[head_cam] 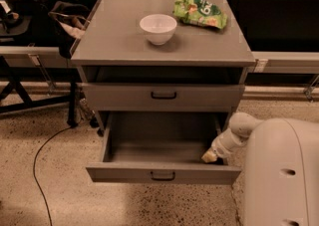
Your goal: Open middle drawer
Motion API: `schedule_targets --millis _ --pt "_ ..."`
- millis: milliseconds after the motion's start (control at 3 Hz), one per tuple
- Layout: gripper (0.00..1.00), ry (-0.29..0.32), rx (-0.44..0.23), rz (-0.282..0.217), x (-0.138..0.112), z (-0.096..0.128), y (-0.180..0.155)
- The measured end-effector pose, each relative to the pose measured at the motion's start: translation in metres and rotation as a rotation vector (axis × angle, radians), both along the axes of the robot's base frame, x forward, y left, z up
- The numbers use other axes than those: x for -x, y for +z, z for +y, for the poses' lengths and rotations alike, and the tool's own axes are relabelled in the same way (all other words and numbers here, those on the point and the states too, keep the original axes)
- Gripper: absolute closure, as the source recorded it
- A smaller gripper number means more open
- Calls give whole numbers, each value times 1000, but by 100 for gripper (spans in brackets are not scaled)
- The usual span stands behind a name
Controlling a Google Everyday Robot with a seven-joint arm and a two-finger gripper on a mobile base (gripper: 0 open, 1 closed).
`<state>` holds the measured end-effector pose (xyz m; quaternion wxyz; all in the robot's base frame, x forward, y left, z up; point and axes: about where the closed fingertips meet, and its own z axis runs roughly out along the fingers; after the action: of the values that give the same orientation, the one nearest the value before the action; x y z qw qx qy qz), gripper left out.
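The middle drawer (163, 174) is pulled far out of the grey cabinet. Its plain grey box interior is open to view, and a small black loop handle sits at the centre of its front. My gripper (210, 157) is down inside the drawer at its right front corner, close against the inner side of the front panel. The white forearm (233, 135) reaches it from the right over the drawer's side wall. The drawer above (163, 95) sits nearly shut, with a dark gap over it. A lower drawer is hidden under the open one.
On the cabinet top (114, 36) stand a white bowl (158, 28) and a green snack bag (200, 12). My white body (284, 175) fills the lower right. A black cable (45, 160) lies on the speckled floor to the left, near a stand's dark legs (30, 95).
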<state>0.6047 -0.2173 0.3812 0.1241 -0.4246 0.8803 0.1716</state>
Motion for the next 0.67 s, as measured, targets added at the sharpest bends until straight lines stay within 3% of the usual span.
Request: schedule_targets --millis 333,667 --pt "100 -48 -84 -15 4 -11 9" --pt "100 -66 -115 -24 3 -11 18"
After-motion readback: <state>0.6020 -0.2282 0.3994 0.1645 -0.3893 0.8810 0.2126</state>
